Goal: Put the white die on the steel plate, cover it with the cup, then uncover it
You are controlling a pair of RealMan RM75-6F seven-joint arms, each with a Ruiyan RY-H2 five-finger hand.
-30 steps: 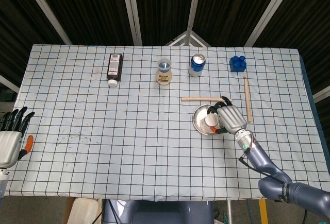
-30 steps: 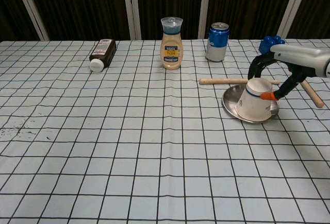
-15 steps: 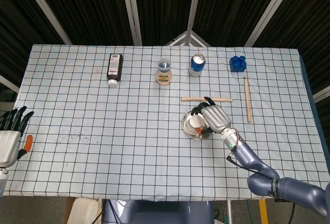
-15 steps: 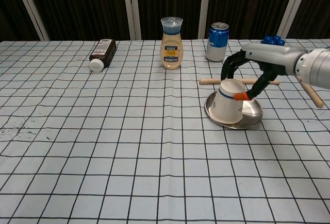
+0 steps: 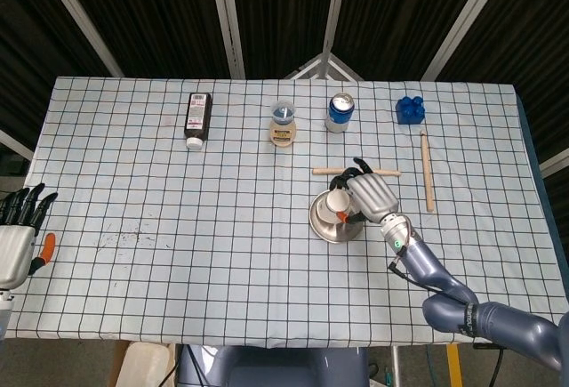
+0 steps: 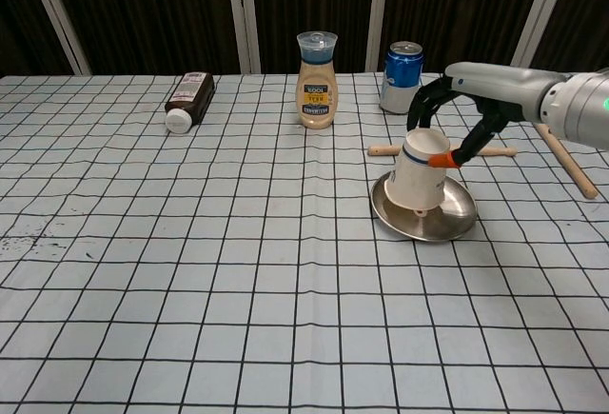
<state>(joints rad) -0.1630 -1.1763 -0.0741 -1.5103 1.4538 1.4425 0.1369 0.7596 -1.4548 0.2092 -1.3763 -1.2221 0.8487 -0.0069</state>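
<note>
The white paper cup (image 6: 417,171) is upside down and tilted over the steel plate (image 6: 447,225). My right hand (image 6: 455,119) grips it from above, with fingers wrapped round its upper end. From the head view the cup (image 5: 338,202) covers the far part of the plate (image 5: 331,227), with the right hand (image 5: 371,194) just to its right. The white die is just visible in the chest view, on the plate under the cup's lower rim. My left hand (image 5: 18,237) rests at the table's left edge, holding nothing, fingers apart.
A brown bottle (image 6: 188,101) lies at the back left. A sauce bottle (image 6: 317,80) and a blue can (image 6: 401,77) stand at the back. A wooden stick (image 6: 385,150) lies just behind the plate, another stick (image 5: 427,172) and a blue block (image 5: 409,108) to the right.
My right hand has moved left across the table with the cup, and the plate has slid left with it. The cup now sits higher and more tilted. The left hand has stayed still.
</note>
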